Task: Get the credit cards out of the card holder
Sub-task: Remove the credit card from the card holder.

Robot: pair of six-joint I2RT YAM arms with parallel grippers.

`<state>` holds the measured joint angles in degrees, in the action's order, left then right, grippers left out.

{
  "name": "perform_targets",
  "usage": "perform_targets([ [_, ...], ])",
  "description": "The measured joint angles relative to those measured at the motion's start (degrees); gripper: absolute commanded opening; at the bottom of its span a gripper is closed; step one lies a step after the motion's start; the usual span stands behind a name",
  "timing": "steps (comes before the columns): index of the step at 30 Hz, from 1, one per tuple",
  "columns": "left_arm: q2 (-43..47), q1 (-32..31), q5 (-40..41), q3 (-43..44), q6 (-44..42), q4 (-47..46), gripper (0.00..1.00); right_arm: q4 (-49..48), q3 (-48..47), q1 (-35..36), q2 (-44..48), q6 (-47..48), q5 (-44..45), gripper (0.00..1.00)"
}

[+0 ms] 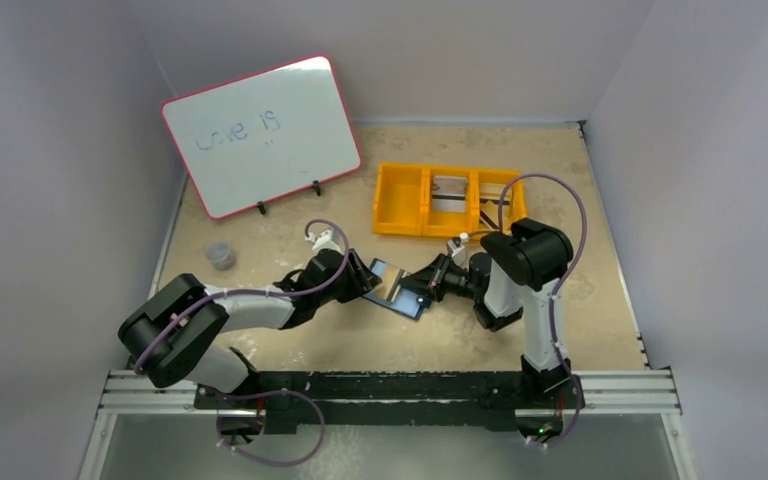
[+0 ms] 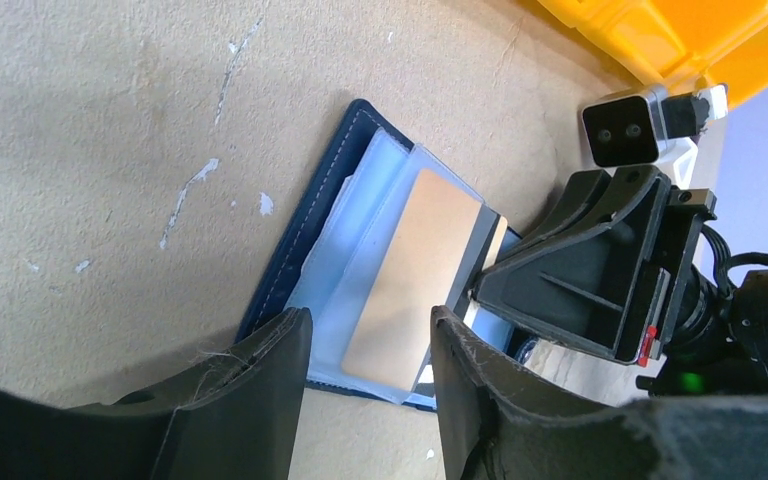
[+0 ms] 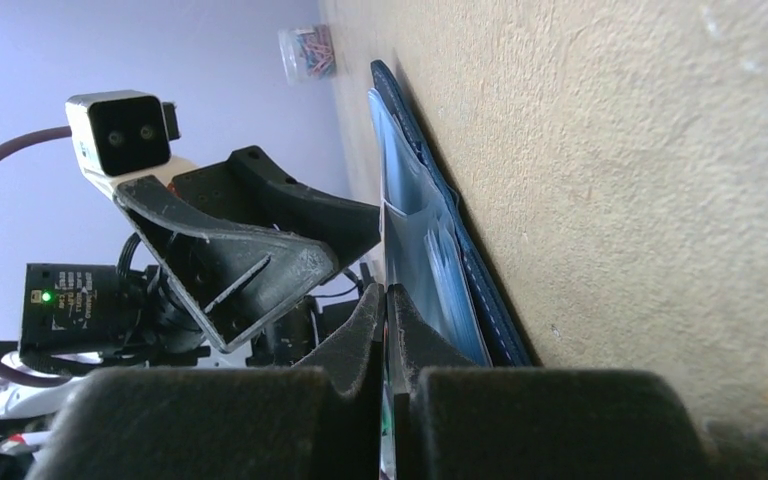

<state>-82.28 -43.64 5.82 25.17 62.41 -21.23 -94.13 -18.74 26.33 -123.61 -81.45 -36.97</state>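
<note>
The dark navy card holder (image 1: 407,304) lies open on the table between both arms; its pale see-through pockets show in the left wrist view (image 2: 345,255) and edge-on in the right wrist view (image 3: 440,260). A credit card (image 2: 410,275) with a dark stripe at its far end sticks partly out of a pocket. My right gripper (image 1: 422,285) is shut on that card's edge (image 3: 387,300). My left gripper (image 1: 368,277) is open (image 2: 368,345), its fingertips (image 2: 270,365) at the holder's near edge, one on each side of the card.
An orange three-compartment tray (image 1: 400,200) stands behind the holder, with flat whitish pieces in its middle and right compartments. A red-framed whiteboard (image 1: 260,135) leans at the back left. A small clear jar (image 1: 221,255) stands at the left. Grey walls enclose the table.
</note>
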Motion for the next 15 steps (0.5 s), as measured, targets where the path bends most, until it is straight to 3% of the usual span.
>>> perform_targets([
  [15, -3.54, -0.15, 3.72, 3.65, 0.04, 1.66, 0.44, 0.81, 8.52, 1.44, 5.92, 1.62, 2.47, 0.0],
])
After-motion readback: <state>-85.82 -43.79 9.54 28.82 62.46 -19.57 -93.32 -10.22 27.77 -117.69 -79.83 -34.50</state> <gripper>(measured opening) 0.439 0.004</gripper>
